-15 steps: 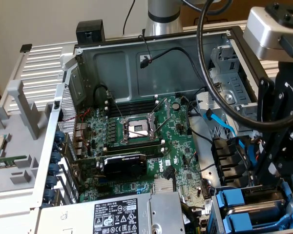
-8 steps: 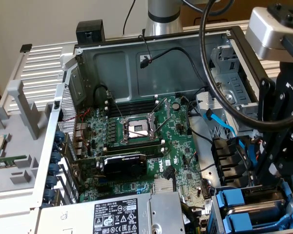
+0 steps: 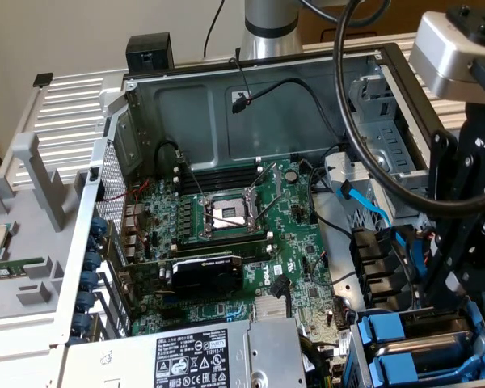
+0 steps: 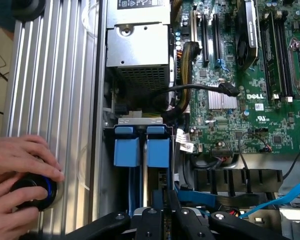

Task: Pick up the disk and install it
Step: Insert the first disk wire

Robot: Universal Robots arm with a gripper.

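the disk (image 4: 158,152) stands on edge in the drive bay (image 4: 106,165), just beside another blue tray (image 4: 127,151); only its blue frame end shows.

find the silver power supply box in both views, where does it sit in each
Exterior view: the power supply box lies at the picture's bottom edge, near the middle, below the green Dell motherboard, with the blue drive-tray handles on the exterior view's right.
Wrist view: the box sits between the ribbed aluminium rail and the motherboard, next to the blue handles.
Shared landmark: the blue drive-tray handles.
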